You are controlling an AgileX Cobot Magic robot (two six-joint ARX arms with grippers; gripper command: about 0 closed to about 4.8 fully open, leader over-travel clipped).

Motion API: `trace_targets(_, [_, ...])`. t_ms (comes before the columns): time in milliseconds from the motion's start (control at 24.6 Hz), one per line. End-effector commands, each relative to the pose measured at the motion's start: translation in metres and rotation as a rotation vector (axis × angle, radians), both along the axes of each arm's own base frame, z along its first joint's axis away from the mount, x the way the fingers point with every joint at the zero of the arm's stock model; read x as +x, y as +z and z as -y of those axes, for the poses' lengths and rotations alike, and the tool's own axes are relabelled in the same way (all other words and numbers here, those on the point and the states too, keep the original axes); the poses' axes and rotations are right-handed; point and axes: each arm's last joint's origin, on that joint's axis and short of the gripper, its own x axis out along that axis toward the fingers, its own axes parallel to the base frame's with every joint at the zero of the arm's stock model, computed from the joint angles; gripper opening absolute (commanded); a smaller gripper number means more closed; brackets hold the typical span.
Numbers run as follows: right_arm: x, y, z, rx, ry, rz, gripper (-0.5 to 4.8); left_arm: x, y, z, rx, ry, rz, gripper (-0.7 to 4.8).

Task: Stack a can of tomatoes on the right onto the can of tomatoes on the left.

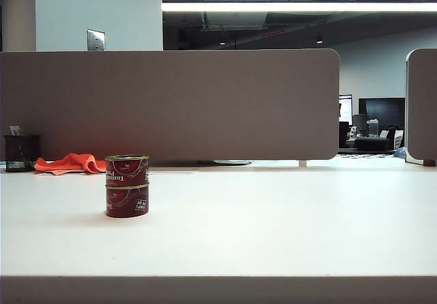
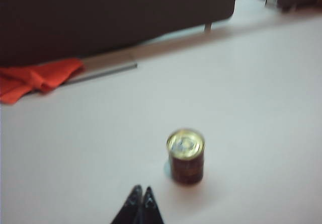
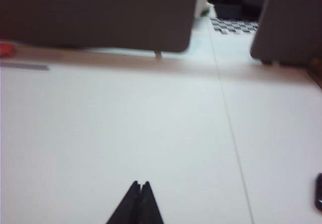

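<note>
**Two tomato cans stacked at table left; both grippers pressed together and holding nothing**

At the far left edge of the exterior view, a dark mesh cylindrical holder [image 1: 21, 153] stands at the back of the white table [image 1: 273, 215]. Just beside it lies a crumpled orange cloth [image 1: 68, 163], against the foot of the grey partition panel [image 1: 205, 102].

In front of the cloth, and apart from it, stands the stack. The lower red tin can of tomatoes [image 1: 127, 201] sits upright on the table. The upper red tin can of tomatoes [image 1: 127, 171] rests squarely on top of it, upright, sides in line. No arm appears in the exterior view.

The left wrist view shows the stack from above, its shiny gold lid [image 2: 185, 143] facing up. The view is blurred and the two cans cannot be told apart there. The left gripper [image 2: 139, 191] shows only as two black fingertips pressed together, pinching nothing. It hangs near the stack but clear of it, not touching.

The right wrist view looks over bare table well away from the stack. The right gripper [image 3: 139, 185] likewise has its black fingertips pressed together on nothing. A thin seam line [image 3: 229, 128] runs across the tabletop beside it. A small dark object [image 3: 318, 191] sits at the frame edge, too cropped to identify.
</note>
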Motion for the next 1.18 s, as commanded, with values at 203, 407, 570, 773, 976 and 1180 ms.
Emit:
trace_targets(203, [0.004,-0.065,-0.003,0.057,0.021,0.095,-0.01,0.01,-0.043,0.005,-0.017,0.045,-0.097,-0.05])
trace_targets(407, [0.016,-0.106,-0.013,0.053,0.109,0.144,-0.01,0.02,-0.068,0.01,-0.053,0.035,0.0,-0.05])
trace_targets(570, [0.021,-0.127,-0.018,0.035,0.173,0.094,-0.01,0.022,-0.083,0.012,-0.056,0.009,-0.002,-0.05])
trace_targets(773, [0.021,-0.13,-0.021,0.045,0.246,0.091,-0.01,0.022,-0.096,0.013,-0.038,-0.013,0.004,-0.06])
trace_targets(976, [0.021,-0.13,-0.022,-0.012,0.272,0.101,-0.01,0.022,-0.103,0.012,-0.055,-0.008,0.02,-0.06])
trace_targets(1180, [0.021,-0.131,-0.022,-0.027,0.276,0.099,-0.01,0.017,-0.097,0.009,-0.088,0.002,0.083,-0.06])
